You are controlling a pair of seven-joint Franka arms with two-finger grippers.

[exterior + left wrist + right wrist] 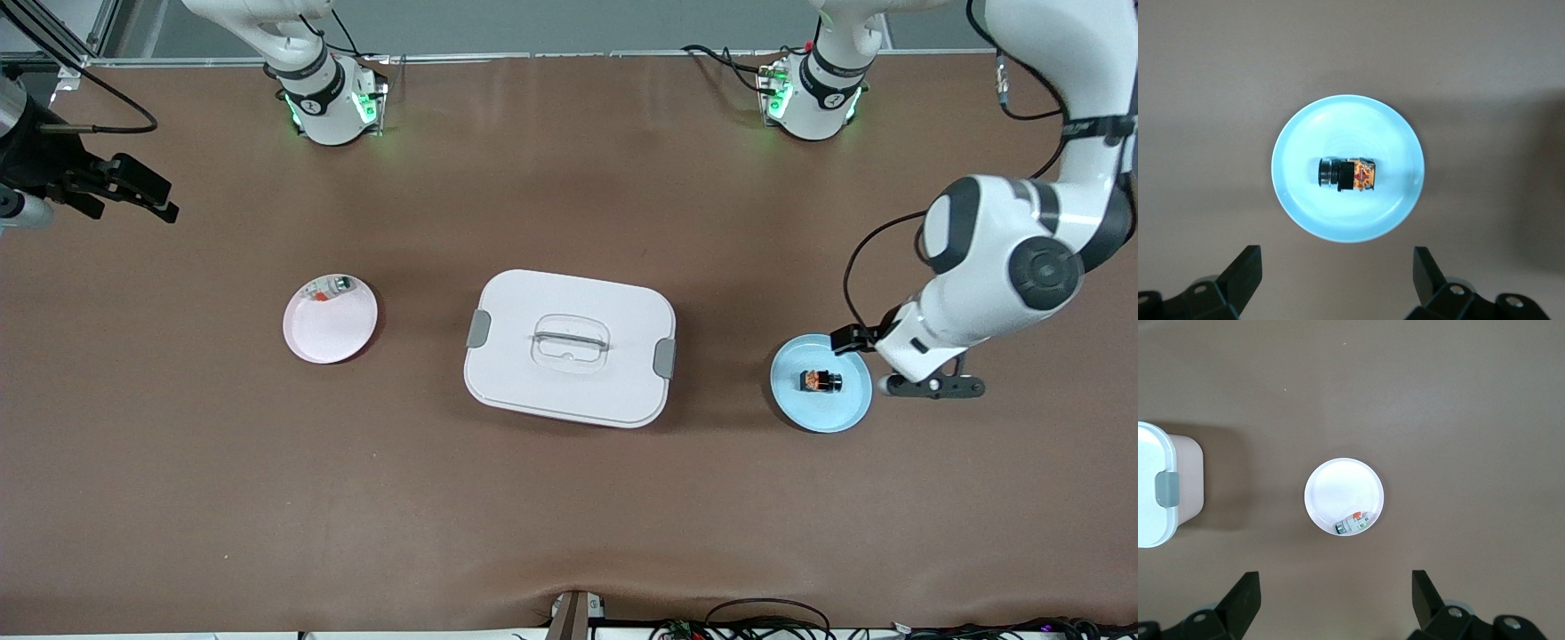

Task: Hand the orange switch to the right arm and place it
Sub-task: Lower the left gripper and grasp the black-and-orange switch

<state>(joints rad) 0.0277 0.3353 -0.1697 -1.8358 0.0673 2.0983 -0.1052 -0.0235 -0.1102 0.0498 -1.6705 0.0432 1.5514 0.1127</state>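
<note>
The orange switch [820, 381], a tiny black block with an orange-brown face, lies on its side in the middle of a light blue plate [845, 409] toward the left arm's end of the table. In the left wrist view the switch [1348, 173] sits on the plate [1338, 120], apart from the fingers. My left gripper [893, 363] hangs open and empty [1336, 257] above the table beside the plate's rim. My right gripper [133, 191] is open and empty [1336, 580], held high over the right arm's end of the table.
A white lidded box [570, 347] with grey latches stands mid-table; its edge shows in the right wrist view [1151, 487]. A pale pink plate [330, 333] toward the right arm's end holds a pale whitish part [329, 288] with orange and green bits [1353, 523].
</note>
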